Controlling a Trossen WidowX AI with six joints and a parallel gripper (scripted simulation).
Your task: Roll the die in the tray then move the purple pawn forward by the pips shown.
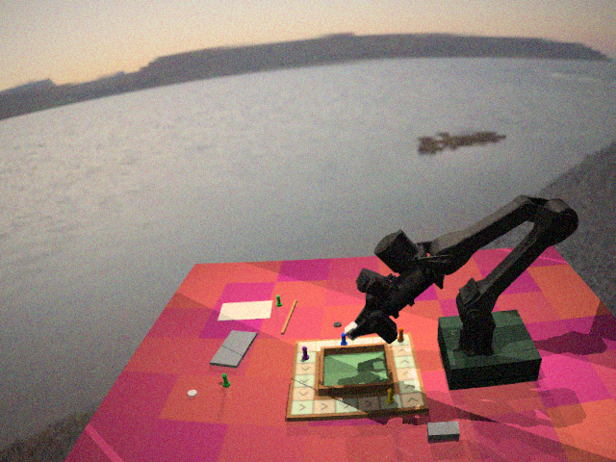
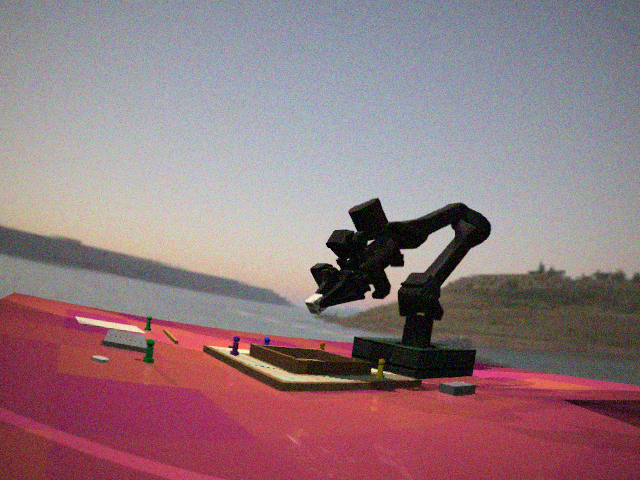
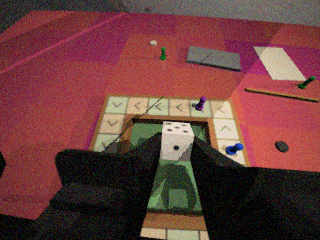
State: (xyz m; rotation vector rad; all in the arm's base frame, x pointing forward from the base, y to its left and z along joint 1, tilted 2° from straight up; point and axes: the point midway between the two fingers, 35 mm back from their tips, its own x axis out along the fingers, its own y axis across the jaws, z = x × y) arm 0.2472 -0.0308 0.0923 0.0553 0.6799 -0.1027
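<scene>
My gripper (image 1: pixel 350 332) (image 2: pixel 314 303) (image 3: pixel 175 138) is shut on the white die (image 1: pixel 349 328) (image 2: pixel 312 301) (image 3: pixel 177 141) and holds it in the air above the board, tilted forward. In the wrist view one die face shows a single pip and the face above it several. The tray (image 1: pixel 355 391) (image 2: pixel 330 365) with a green floor stands in the middle of the board (image 1: pixel 294 416) (image 2: pixel 310 385); no die lies in its visible part. The purple pawn (image 1: pixel 304 353) (image 2: pixel 235 345) (image 3: pixel 200 104) stands upright on the board's arrow track, one square from a corner.
A blue pawn (image 1: pixel 343 339) (image 3: pixel 235 149), an orange pawn (image 1: pixel 400 335) and a yellow pawn (image 1: pixel 390 396) (image 2: pixel 381 368) stand on the track. Off the board are two green pawns (image 1: pixel 225 380) (image 1: pixel 278 300), a grey slab (image 1: pixel 233 348), a white card (image 1: pixel 245 310), a stick (image 1: pixel 289 317) and a grey block (image 1: pixel 443 430).
</scene>
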